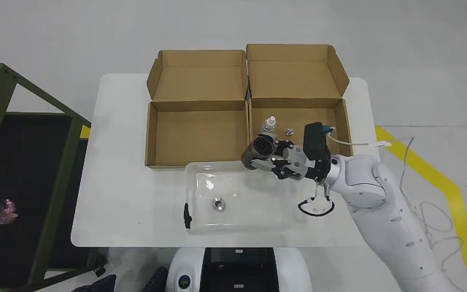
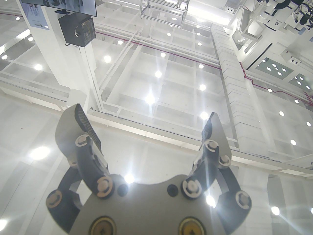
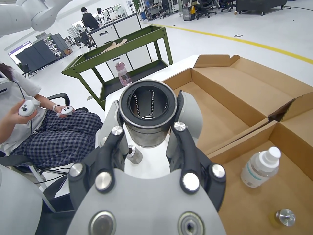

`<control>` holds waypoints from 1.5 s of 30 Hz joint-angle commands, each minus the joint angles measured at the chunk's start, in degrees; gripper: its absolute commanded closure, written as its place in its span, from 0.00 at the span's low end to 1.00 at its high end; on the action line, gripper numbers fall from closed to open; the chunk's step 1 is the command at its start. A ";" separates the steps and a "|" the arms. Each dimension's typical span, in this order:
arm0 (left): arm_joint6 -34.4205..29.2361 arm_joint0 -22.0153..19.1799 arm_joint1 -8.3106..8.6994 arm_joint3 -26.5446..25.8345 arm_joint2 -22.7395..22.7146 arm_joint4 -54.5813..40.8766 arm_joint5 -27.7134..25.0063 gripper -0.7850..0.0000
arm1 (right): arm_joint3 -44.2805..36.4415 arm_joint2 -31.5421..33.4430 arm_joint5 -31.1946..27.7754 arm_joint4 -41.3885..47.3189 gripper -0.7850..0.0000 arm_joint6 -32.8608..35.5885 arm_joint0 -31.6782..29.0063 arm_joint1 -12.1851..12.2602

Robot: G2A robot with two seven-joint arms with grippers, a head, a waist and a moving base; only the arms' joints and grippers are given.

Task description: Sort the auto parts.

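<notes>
Right gripper (image 3: 149,110): clamped on bearing (image 3: 146,133), above clear tray's (image 1: 248,217) far right edge.
Left gripper (image 2: 145,111): fingers (image 2: 85,128) apart, aimed at ceiling (image 2: 171,74).
Right box (image 1: 292,117): far right on bench (image 1: 117,182), holding bottle (image 3: 260,170), metal knob (image 3: 285,216).
Bearing: dark hollow cylinder, ball rows lining bore.

Ceilingward camera behind left claw (image 2: 145,116)
</notes>
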 commanded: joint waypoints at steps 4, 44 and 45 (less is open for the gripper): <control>0.00 0.00 0.00 0.00 0.00 0.00 0.00 0.00 | -0.81 -1.03 1.78 -2.24 1.00 -0.35 0.66 -0.21; 0.00 0.00 0.00 0.00 0.00 0.00 0.00 0.00 | 9.82 -23.68 31.07 -30.92 1.00 5.95 19.06 -8.06; 0.00 0.00 0.00 0.00 0.00 0.00 0.00 0.00 | 10.28 -23.99 31.45 -31.23 1.00 6.31 19.32 -8.26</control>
